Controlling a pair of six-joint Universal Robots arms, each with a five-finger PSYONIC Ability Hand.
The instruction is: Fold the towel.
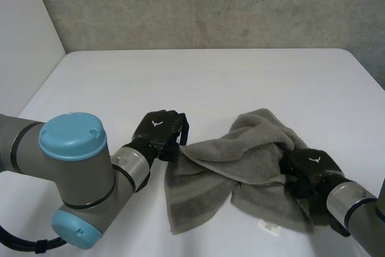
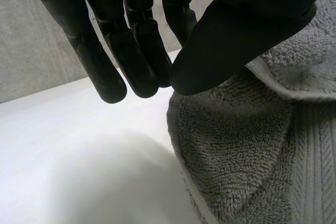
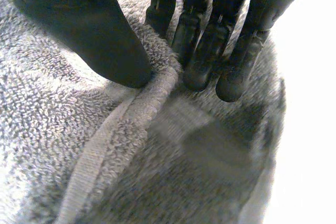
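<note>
Towel [image 1: 240, 154] is grey terry and it's sitting all rumpled on the white counter [image 1: 210, 82], near the front edge and a bit toward the robot's right side. It's not flat at all: one part runs out toward the near edge as a flat striped panel, another part is thrown across it on a diagonal, and the rest is bunched up in a hump further back. There's a little white label [image 1: 267, 227] poking out at the near hem. The right robot hand [image 1: 313, 170] is on the towel's right side, right where the cloth gathers. In its wrist view the towel [image 3: 79, 129] has a raised hem ridge squeezed between the thumb and the fingertips [image 3: 199, 74] of the right robot hand [image 3: 79, 19], so that one is pinching the cloth. The left robot hand [image 1: 157, 127] sits at the towel's left end, where a folded corner comes to a point just beside it. From its own wrist view the left robot hand [image 2: 252, 19] has its fingers [image 2: 105, 77] pretty much straight, thumb tip close to them, no cloth caught between them that I can see, so it's loose and holding nothing. The rounded fold of the towel [image 2: 236, 145] lies right by the thumb, on the counter [image 2: 79, 156]. Behind the counter is a rough grey concrete wall [image 1: 210, 4].
</note>
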